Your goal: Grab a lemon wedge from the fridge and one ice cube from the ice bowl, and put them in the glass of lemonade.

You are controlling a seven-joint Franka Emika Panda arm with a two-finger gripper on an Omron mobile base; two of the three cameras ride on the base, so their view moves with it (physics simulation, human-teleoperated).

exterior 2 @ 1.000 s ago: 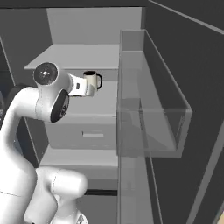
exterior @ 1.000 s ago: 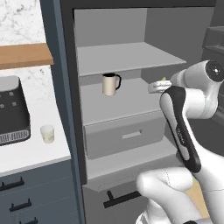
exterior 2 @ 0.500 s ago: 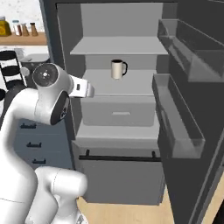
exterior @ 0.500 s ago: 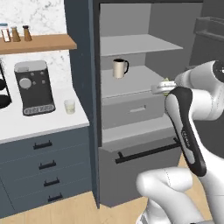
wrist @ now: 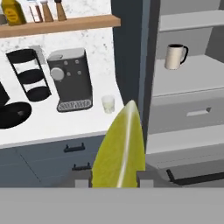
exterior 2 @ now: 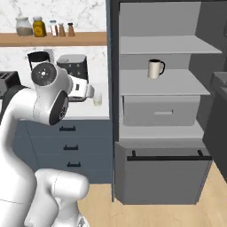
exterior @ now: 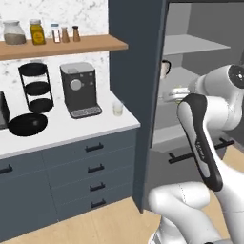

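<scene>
With my hand (wrist: pixel 114 183) closed on the yellow-green lemon wedge (wrist: pixel 119 151), I should carry it level toward the small clear glass of pale lemonade (wrist: pixel 107 104) at frame centre on the white bench (wrist: pixel 43 124).

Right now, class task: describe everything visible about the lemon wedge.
The lemon wedge is yellow-green with a pale ridge running up its length. It tapers to a point at the top and stands upright between the fingertips of the gripper, which clamps its lower end. It touches nothing else and hangs clear of the counter.
</scene>
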